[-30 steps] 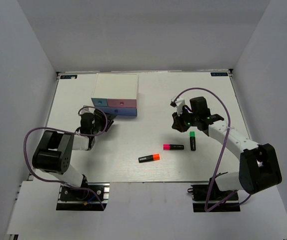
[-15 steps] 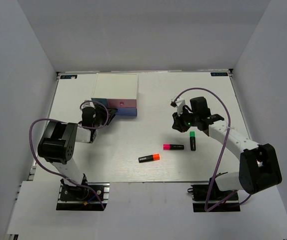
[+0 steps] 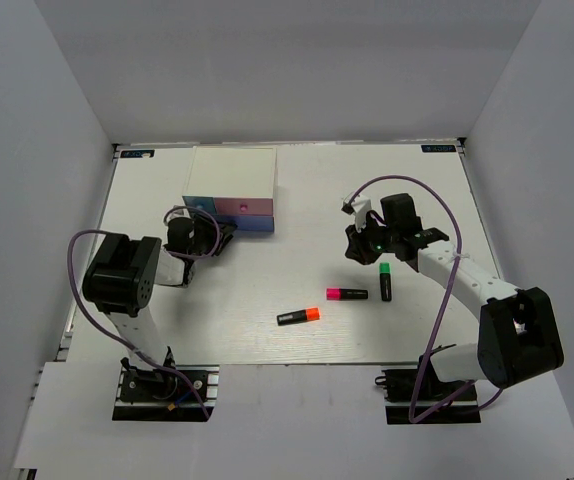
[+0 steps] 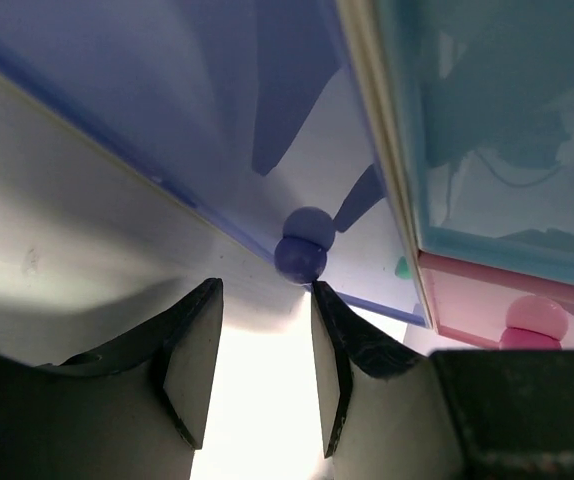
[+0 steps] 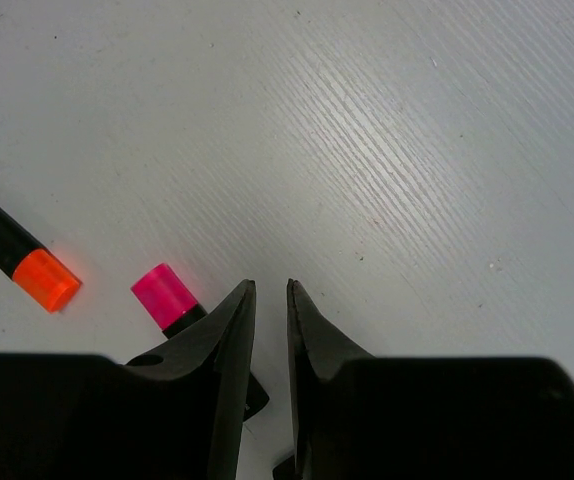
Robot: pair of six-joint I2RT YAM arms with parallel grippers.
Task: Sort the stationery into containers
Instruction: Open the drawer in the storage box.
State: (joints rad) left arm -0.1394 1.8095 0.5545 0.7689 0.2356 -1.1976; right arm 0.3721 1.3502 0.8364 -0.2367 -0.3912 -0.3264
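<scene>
Left end effector point(image 4: 262, 370), fingers apart, faces the dark blue drawer's knob point(image 4: 300, 257) just ahead, slightly right of centre; it should centre before closing; right end effector point(image 5: 265, 345), nearly shut and empty, hovers beside the pink highlighter point(image 5: 167, 298)

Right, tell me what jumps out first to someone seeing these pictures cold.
First, the pastel drawer box at the table's far left, with the left gripper open right at its dark blue knob. Then three highlighters mid-table: orange highlighter, pink highlighter and green highlighter, the last just beneath the right gripper.
</scene>
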